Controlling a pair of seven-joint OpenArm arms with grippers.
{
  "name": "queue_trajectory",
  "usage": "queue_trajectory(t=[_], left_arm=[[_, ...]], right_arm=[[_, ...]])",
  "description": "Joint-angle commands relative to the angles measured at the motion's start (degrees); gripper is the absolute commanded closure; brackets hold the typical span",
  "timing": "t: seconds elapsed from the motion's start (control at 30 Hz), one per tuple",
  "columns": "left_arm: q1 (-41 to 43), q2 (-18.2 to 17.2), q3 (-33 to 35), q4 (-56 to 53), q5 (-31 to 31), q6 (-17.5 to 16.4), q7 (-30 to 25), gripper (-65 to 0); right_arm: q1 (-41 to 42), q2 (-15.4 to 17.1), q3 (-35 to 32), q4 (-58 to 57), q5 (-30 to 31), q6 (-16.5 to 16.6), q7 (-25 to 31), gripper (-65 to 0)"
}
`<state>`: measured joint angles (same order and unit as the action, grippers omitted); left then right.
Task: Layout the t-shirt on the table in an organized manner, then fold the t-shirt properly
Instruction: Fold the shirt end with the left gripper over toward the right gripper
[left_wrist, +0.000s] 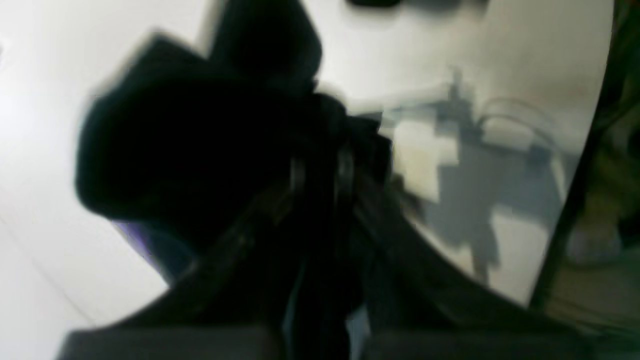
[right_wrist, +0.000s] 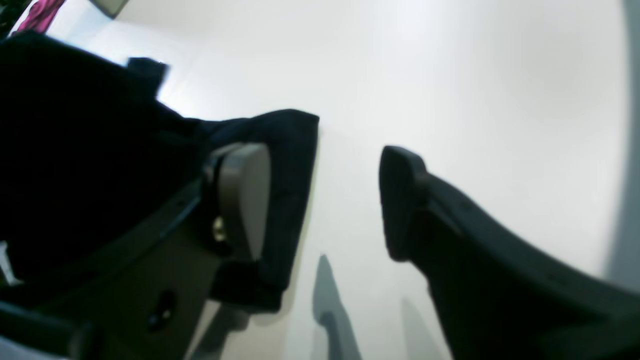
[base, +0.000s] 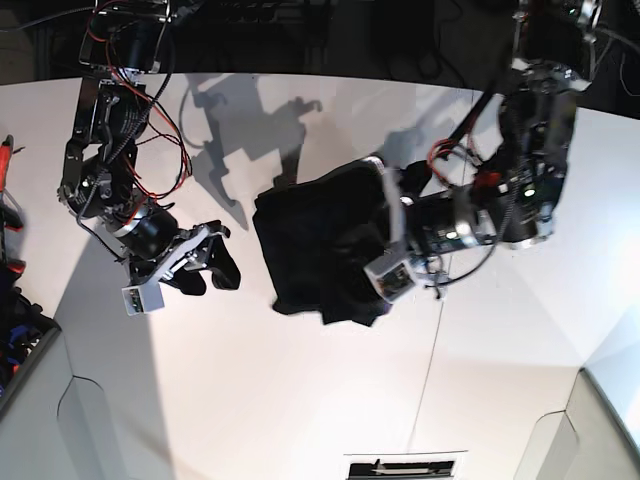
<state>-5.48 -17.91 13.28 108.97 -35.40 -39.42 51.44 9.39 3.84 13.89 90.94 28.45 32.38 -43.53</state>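
Black t-shirt (base: 320, 250) is lying bunched mid-table (base: 300, 400), so laying-out is underway: left gripper (base: 385, 262) is pinching its right edge while right gripper (base: 205, 262) is hovering open-jawed left, needing to grab the opposite edge.

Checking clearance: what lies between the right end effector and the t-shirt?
Only bare white table. In the base view nothing sits between the right end effector and the bunched t-shirt.
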Motion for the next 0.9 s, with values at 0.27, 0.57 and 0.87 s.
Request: queue_trajectory(t=[0.27,0.57,0.87], left_arm=[[-9.64,9.20,16.94,-15.56,5.53,4.35,-1.92,-37.8],[-10.97,8.09,9.73,-10.84,0.31,5.75,0.02,-37.8],[-4.68,5.35,-0.66,-10.62,-4.87,3.52,-1.31,-31.5]], right_arm=[[-2.95,0.26,0.35,1.05,1.09,0.39,2.16,0.0],[-3.54,0.28,10.25,1.29,6.84,0.46,1.88,0.0],[-2.75,0.22,9.49,1.29,10.58,0.92,1.66,0.0]])
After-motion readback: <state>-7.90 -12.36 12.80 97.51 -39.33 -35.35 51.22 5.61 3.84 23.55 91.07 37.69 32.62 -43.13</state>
